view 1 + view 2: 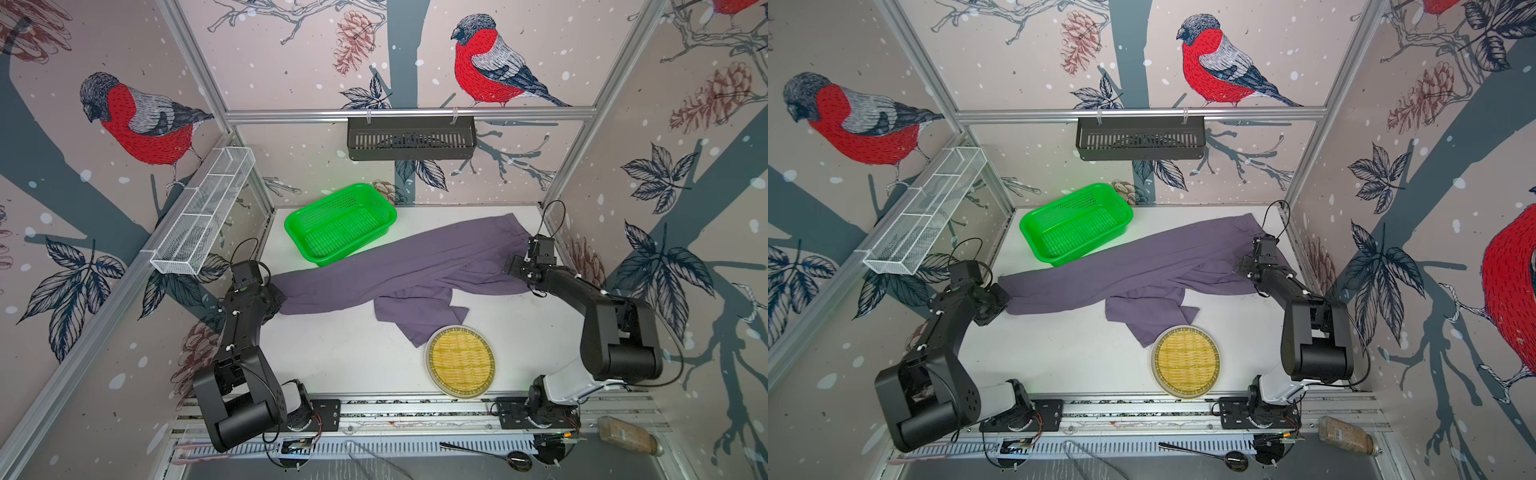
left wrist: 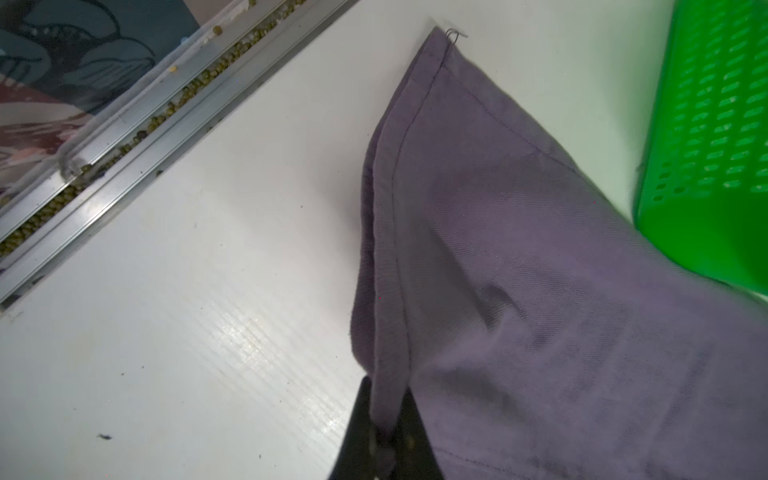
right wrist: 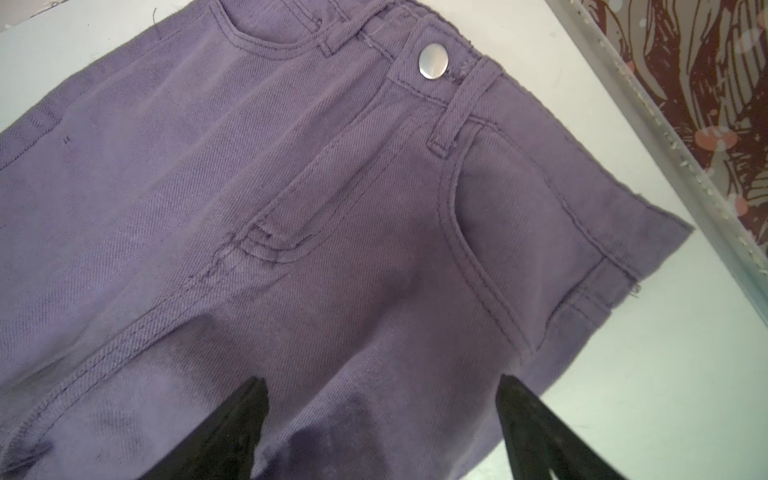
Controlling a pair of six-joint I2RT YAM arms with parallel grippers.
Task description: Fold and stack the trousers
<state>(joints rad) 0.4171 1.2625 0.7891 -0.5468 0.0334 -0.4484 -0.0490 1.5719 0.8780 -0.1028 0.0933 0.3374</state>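
Note:
The purple-grey trousers (image 1: 399, 262) (image 1: 1125, 266) lie across the white table, waist at the back right. One leg runs out to the left. The other leg is crumpled toward the front, and its end touches the round tray. My left gripper (image 1: 277, 297) (image 1: 1001, 300) (image 2: 386, 415) is shut on the hem edge of the outstretched leg (image 2: 540, 270). My right gripper (image 1: 514, 266) (image 1: 1246, 266) (image 3: 382, 386) hangs open just over the hip area (image 3: 249, 166), one finger on each side of a fold below the front pocket. The silver waistband button (image 3: 433, 61) shows beyond it.
A green basket (image 1: 340, 224) (image 2: 715, 145) stands at the back left, touching the trousers. A round woven tray (image 1: 460, 361) sits at the front right. On the walls hang a black basket (image 1: 411, 137) and a white wire rack (image 1: 203, 216). A spoon (image 1: 486, 453) and a bottle (image 1: 627, 436) lie beyond the front rail.

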